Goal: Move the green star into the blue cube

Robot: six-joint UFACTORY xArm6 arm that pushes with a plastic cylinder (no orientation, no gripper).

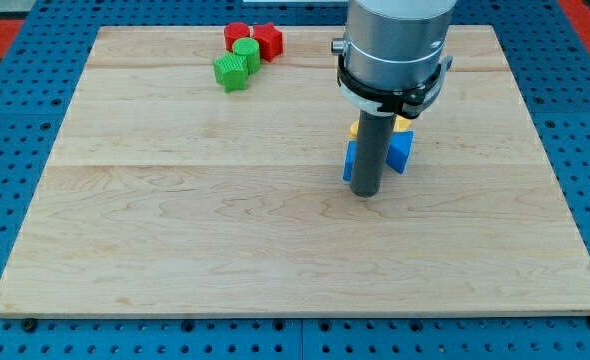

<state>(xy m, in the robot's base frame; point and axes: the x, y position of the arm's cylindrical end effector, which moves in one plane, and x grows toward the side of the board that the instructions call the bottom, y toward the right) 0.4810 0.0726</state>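
Observation:
A green block with ridged sides, likely the green star [231,72], lies near the view's top left of the wooden board [175,230]. A second, rounder green block [246,50] touches it on its upper right. Blue block pieces show on both sides of my rod: one on the left [350,160] and one on the right [402,149]. The rod hides their middle, so I cannot tell their shapes or which is the cube. My tip [367,193] rests on the board just in front of the blue blocks, far to the right of the green star.
Two red blocks [237,33] [268,40] sit behind the green ones at the view's top. Yellow block parts [403,123] show behind the blue ones, mostly hidden by the arm. A blue pegboard [15,150] surrounds the board.

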